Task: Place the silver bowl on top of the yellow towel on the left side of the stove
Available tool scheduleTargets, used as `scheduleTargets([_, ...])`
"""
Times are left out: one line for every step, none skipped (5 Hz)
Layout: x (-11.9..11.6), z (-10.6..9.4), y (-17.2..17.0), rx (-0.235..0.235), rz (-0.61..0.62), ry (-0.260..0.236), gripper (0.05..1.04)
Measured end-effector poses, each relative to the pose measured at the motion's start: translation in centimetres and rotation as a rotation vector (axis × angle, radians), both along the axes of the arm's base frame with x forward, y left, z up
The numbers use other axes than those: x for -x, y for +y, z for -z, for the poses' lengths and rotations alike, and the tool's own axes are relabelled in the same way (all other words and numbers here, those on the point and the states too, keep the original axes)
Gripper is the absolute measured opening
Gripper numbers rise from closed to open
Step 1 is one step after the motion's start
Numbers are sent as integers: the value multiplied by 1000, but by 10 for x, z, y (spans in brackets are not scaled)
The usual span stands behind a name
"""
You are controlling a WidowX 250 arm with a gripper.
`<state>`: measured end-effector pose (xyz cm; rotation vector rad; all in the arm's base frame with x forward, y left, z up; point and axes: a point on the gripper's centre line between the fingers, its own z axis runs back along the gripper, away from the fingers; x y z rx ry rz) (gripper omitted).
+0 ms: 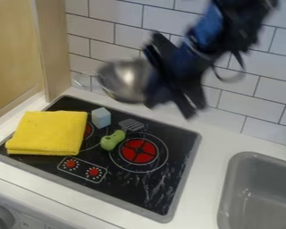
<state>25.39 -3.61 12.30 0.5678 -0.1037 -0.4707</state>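
The yellow towel (pixel 48 133) lies folded on the left part of the black stove (pixel 124 185). More right, the silver bowl (pixel 123 81), round, smooth and shiny, is in the air before the tiled wall (pixel 118 33), pinched by the gripper (pixel 162 85).

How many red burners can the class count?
2: one burner right of the green toy, another burner partly covered by the yellow towel, which may hide more.

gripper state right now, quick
Black two-finger gripper: closed on the shiny silver metal bowl, holding it up in the air above the back of the stove.
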Motion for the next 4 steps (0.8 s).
scheduleTargets([13,-18,46,6,-99,-37,54])
scheduleTargets([19,-21,82,31,-175,-45,54])
scheduleTargets([28,-10,108,45,-247,-25,54])
scheduleTargets([33,10,110,39,-251,32,54])
